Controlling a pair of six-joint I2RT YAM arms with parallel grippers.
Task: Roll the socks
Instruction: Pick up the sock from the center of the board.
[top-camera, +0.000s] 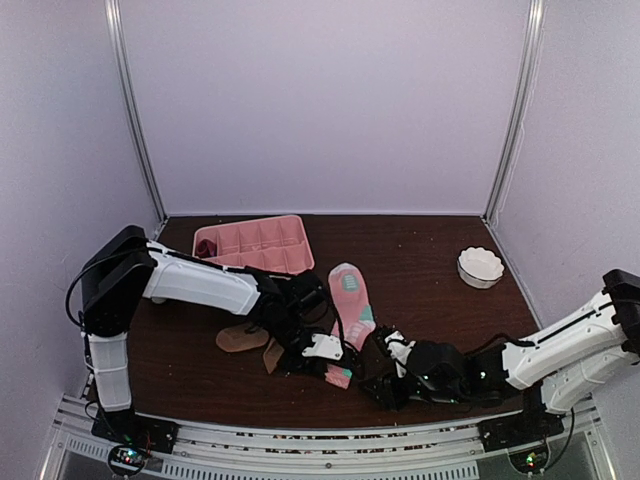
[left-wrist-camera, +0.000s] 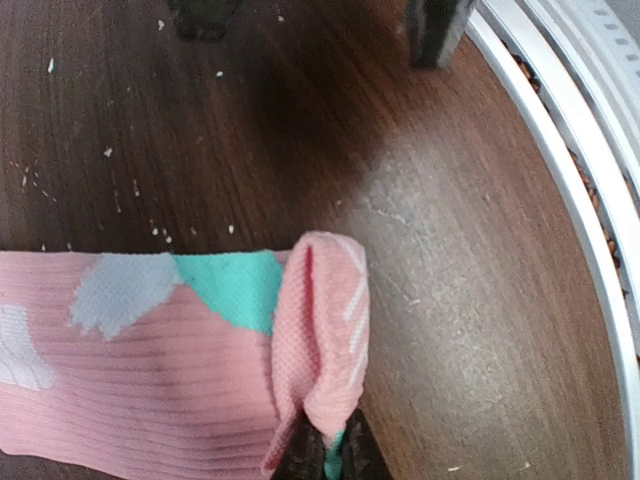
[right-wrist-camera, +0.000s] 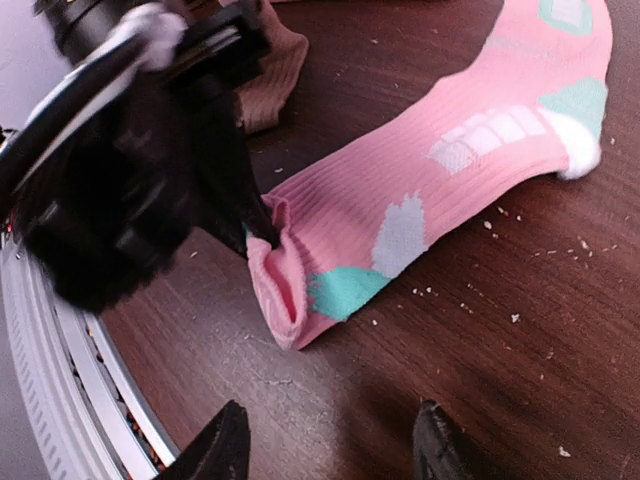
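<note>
A pink sock (top-camera: 351, 298) with white and mint patches lies flat on the dark table, its open end toward the near edge. My left gripper (top-camera: 337, 367) is shut on that end's edge. In the left wrist view the pinched pink sock (left-wrist-camera: 318, 320) stands up as a fold between the dark jaws of the left gripper (left-wrist-camera: 328, 458). My right gripper (right-wrist-camera: 330, 455) is open just short of the pink sock (right-wrist-camera: 430, 190) and touches nothing; the left gripper (right-wrist-camera: 262, 228) pinches the fold ahead of it. Tan socks (top-camera: 243, 338) lie left of the pink one, partly under the left arm.
A pink divided tray (top-camera: 255, 243) stands at the back left with a dark red bundle (top-camera: 205, 248) in one compartment. A white bowl (top-camera: 480, 266) sits at the back right. The metal rail (left-wrist-camera: 560, 200) of the table's near edge runs close beside both grippers.
</note>
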